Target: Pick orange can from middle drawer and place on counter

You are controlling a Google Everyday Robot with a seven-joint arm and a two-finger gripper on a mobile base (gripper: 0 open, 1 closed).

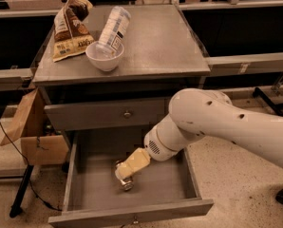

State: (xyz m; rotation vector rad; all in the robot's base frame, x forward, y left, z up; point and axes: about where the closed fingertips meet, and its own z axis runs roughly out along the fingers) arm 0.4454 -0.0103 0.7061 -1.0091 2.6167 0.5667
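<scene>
The middle drawer (167, 186) stands pulled open at the bottom of the cabinet, showing its plain grey tray. The orange can (127, 185) lies in the tray, left of centre, and is mostly covered. My gripper (125, 172), a pale yellowish piece at the end of the white arm (212, 127), reaches down into the drawer from the right and sits right on top of the can. The counter (155, 42) is the grey top slab above.
On the left of the counter stand a white bowl (104, 56), a clear plastic bottle (114, 26) leaning into it and a brown snack bag (70, 27). A shut drawer front with a brass knob (127, 113) sits above the open drawer. A cardboard box (34, 137) stands on the left.
</scene>
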